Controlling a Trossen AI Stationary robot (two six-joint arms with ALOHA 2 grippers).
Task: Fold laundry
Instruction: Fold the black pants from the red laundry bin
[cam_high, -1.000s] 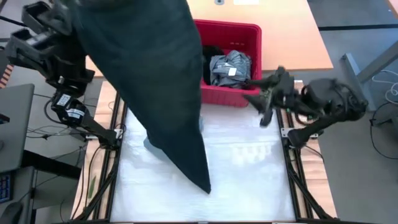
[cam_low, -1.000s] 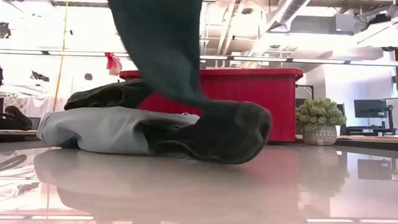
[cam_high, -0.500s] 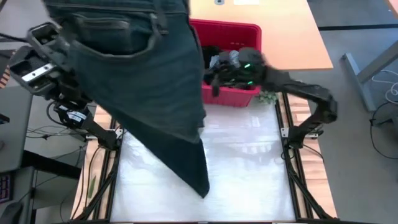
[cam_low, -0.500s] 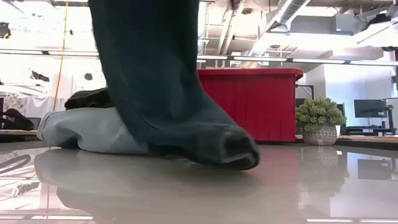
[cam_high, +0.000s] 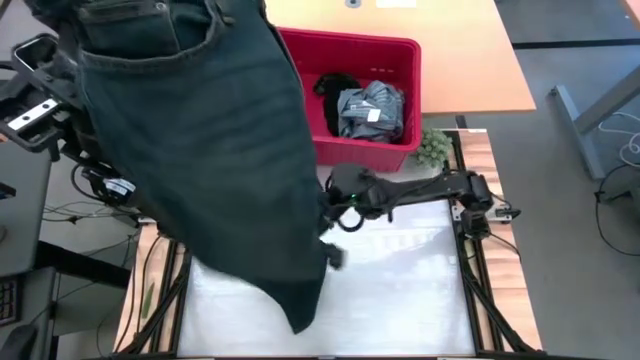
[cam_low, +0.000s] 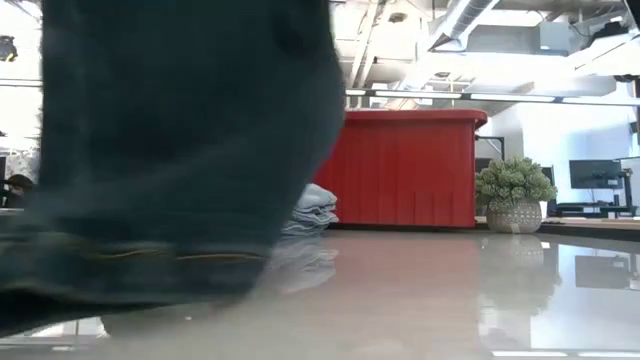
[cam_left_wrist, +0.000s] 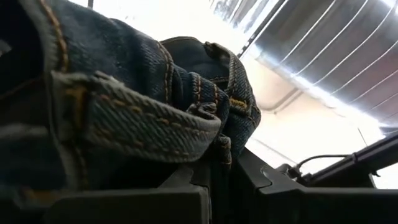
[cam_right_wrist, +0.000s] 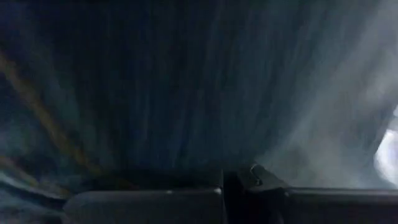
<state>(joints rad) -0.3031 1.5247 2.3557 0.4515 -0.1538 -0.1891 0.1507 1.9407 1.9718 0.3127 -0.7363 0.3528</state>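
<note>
A pair of dark blue jeans (cam_high: 220, 170) hangs high over the table's left half, waistband up. My left gripper (cam_left_wrist: 211, 186) is shut on it; in the high view the gripper shows beside the cloth. The leg hem (cam_low: 150, 260) reaches down to the table near its near edge. My right gripper (cam_high: 335, 212) has reached in level from the right to the jeans' right edge and is shut (cam_right_wrist: 224, 186), with denim filling its wrist view. A folded light blue garment (cam_low: 315, 210) lies on the table behind the jeans. My left gripper pinches the jeans' waistband (cam_left_wrist: 205, 118) between its two fingers, beside a belt loop, several layers bunched together. The fingers point steeply up. The jeans hang below, their leg end down at the table. My right gripper is at the jeans' right edge; whether it touches the cloth I cannot tell.
A red basket (cam_high: 370, 60) stands at the table's far edge with grey-blue and black garments (cam_high: 370, 108) inside. A small potted plant (cam_high: 433, 148) sits to the basket's right. The table's right half (cam_high: 400, 290) is bare white surface.
My right gripper has swept from beside the basket at the right edge toward the table's left, sinking and turning level, up to the hanging jeans. The jeans have swung left and toward the near edge, hiding most of the light blue garment.
</note>
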